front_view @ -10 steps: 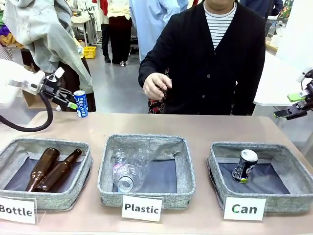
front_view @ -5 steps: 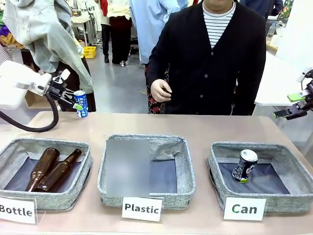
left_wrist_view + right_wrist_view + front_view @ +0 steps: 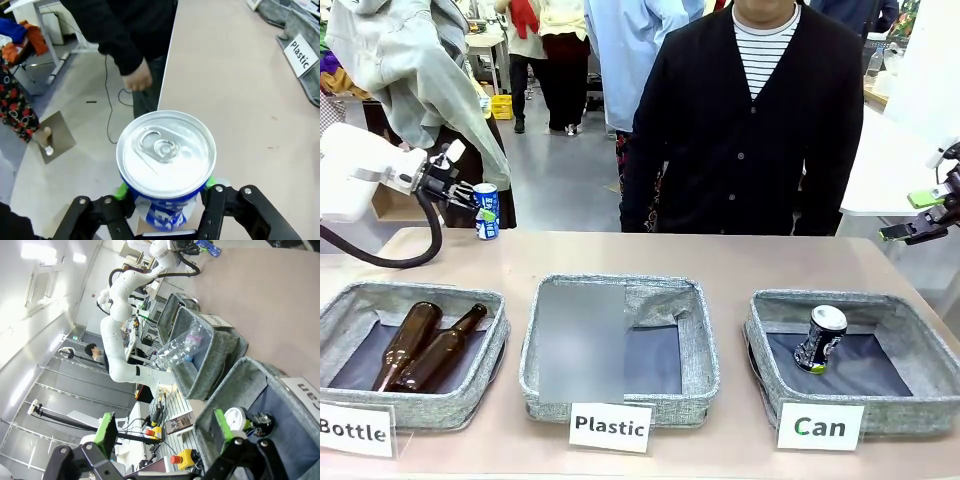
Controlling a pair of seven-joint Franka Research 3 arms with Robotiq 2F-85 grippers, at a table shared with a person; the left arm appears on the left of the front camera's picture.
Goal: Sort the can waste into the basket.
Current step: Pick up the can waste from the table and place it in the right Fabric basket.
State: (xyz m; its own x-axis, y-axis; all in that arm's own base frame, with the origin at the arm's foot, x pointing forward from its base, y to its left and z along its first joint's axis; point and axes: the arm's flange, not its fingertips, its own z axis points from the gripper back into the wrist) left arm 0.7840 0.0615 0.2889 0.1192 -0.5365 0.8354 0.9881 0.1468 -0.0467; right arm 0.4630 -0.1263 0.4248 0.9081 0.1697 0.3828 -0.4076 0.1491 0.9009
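A blue and white can stands at the table's far left edge, with my left gripper closing on its sides. In the left wrist view the can shows its silver top, and the green pads of my left gripper close on it from both sides; no hand touches it. A black can with a silver top stands tilted in the grey basket behind the "Can" sign. My right gripper hovers open at the far right. In the right wrist view my right gripper is above the basket and the black can.
The "Bottle" basket at left holds two brown bottles. The "Plastic" basket stands in the middle. A person in a black cardigan stands at the far edge, arms down. Bare tabletop runs behind the baskets.
The person's hand has dropped to their side. My left gripper is closing on the can. The right arm has not moved.
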